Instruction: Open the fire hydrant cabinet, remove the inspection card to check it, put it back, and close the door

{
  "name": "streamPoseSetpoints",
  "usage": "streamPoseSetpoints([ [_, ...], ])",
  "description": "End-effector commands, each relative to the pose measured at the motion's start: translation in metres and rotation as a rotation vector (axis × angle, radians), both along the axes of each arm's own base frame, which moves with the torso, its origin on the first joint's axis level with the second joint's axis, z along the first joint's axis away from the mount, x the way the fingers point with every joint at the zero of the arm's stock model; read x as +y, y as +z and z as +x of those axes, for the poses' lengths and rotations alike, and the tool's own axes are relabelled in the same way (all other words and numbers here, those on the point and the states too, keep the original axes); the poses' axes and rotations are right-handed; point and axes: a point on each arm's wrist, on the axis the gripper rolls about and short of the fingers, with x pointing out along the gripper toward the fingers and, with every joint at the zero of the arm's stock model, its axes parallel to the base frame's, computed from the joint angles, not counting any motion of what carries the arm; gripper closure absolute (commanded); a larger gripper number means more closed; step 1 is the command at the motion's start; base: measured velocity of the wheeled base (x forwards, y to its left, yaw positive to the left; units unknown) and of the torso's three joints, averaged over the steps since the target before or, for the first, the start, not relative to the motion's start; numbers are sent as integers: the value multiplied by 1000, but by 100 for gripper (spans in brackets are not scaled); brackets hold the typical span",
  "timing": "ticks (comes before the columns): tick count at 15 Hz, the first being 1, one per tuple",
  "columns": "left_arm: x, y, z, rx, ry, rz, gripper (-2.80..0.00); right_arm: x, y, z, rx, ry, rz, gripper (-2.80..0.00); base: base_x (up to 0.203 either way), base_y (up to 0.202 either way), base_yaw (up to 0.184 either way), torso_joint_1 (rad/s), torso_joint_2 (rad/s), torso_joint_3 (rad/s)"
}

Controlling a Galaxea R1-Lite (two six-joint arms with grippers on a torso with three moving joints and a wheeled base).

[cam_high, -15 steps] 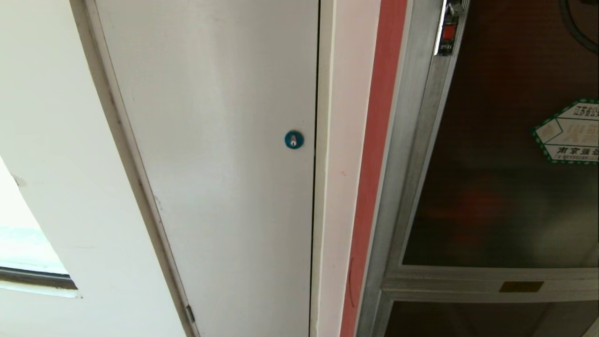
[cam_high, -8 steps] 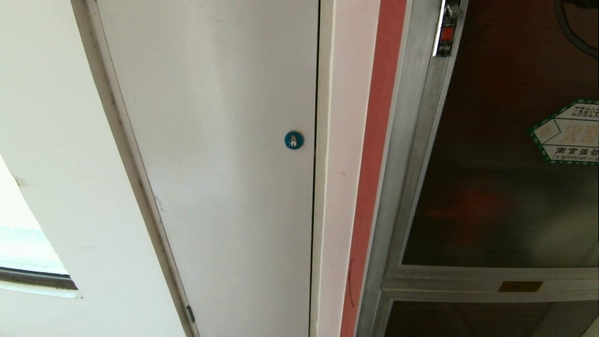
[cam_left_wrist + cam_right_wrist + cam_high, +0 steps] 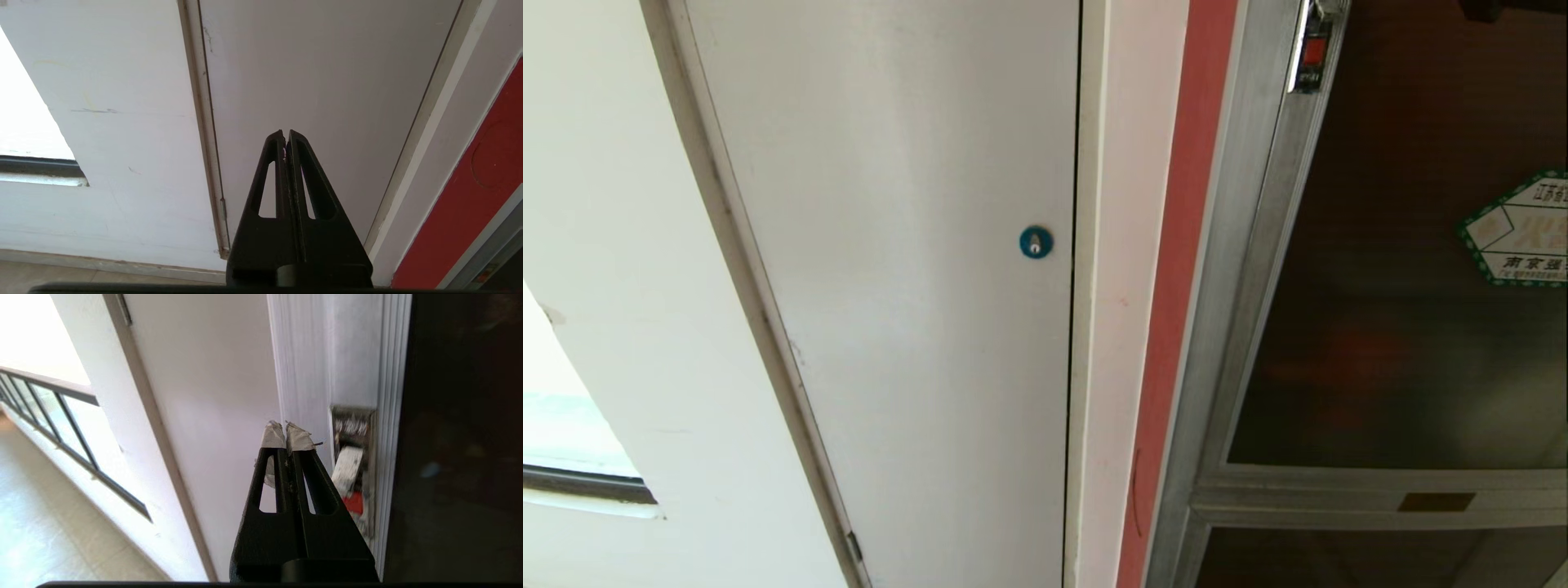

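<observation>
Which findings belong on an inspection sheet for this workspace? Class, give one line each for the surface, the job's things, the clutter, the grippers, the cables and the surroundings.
Surface: nothing seen; only upright wall and doors.
Job's things: silver-framed dark glass door of the fire hydrant cabinet looks shut; small red latch on its frame; green-bordered hexagonal sticker on the glass; inspection card not seen.
Clutter: nothing seen.
Grippers: black right gripper, fingertips taped, shut and empty, pointing at the frame beside the latch; black left gripper shut and empty, facing the plain white door.
Cables: nothing seen.
Surroundings: round blue lock on the white door; red edge strip; dark railing; pale floor.
</observation>
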Motion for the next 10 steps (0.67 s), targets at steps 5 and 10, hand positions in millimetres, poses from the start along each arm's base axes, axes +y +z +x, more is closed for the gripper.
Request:
streamPoseSetpoints([
  [5,0,0,0,-2,0,0,0,-9,-14,9,51,-38,-7,0,0,0,0,0,0,0],
  [10,0,0,0,0,0,0,0,-10,-26,14,93,-46,-20,0,0,0,0,0,0,0],
])
